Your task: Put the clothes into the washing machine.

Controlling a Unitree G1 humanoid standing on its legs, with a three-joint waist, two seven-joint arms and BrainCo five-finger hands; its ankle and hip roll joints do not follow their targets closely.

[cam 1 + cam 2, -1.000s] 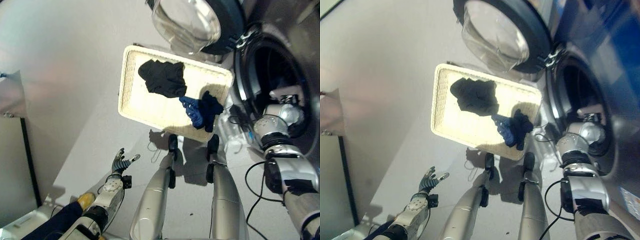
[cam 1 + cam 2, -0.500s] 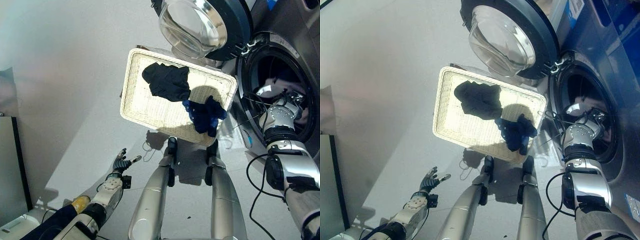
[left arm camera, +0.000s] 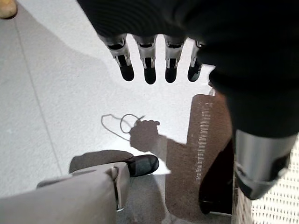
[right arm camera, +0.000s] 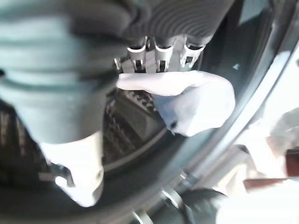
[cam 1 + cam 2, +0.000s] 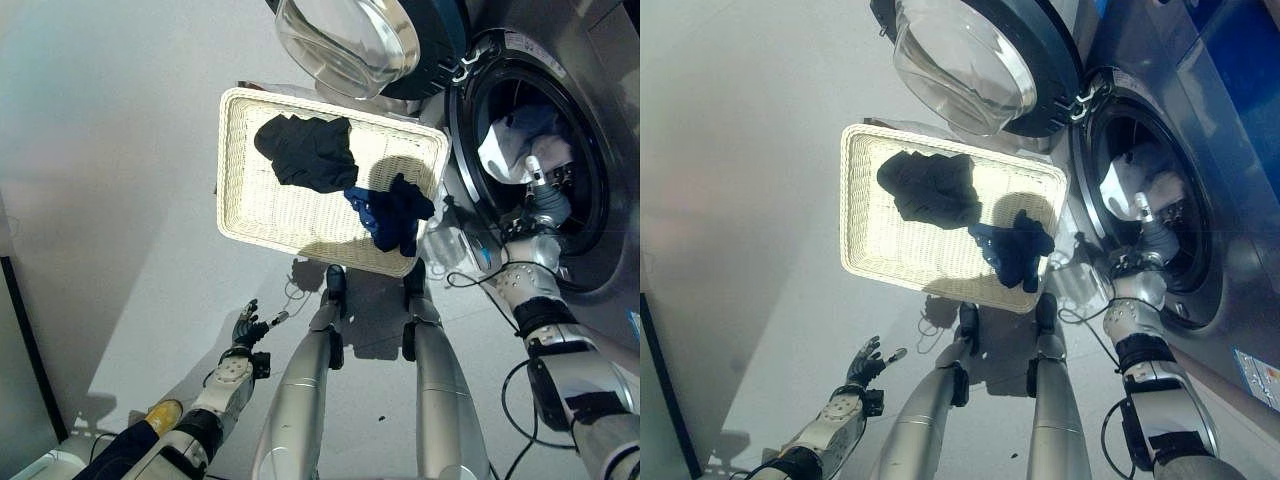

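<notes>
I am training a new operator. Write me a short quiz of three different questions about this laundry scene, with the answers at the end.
1. True or false: the washing machine door is closed.
2. Which clothes lie in the basket?
A. One white cloth
B. A black garment and a dark blue garment
C. Nothing
3. Fill in: the right hand is inside the ____ of the machine, next to a white cloth.

Key
1. False; the door stands open.
2. B; the black garment and the dark blue garment are in the basket.
3. Drum; the white cloth lies in it. The left hand is low, over the floor, fingers straight.
</notes>
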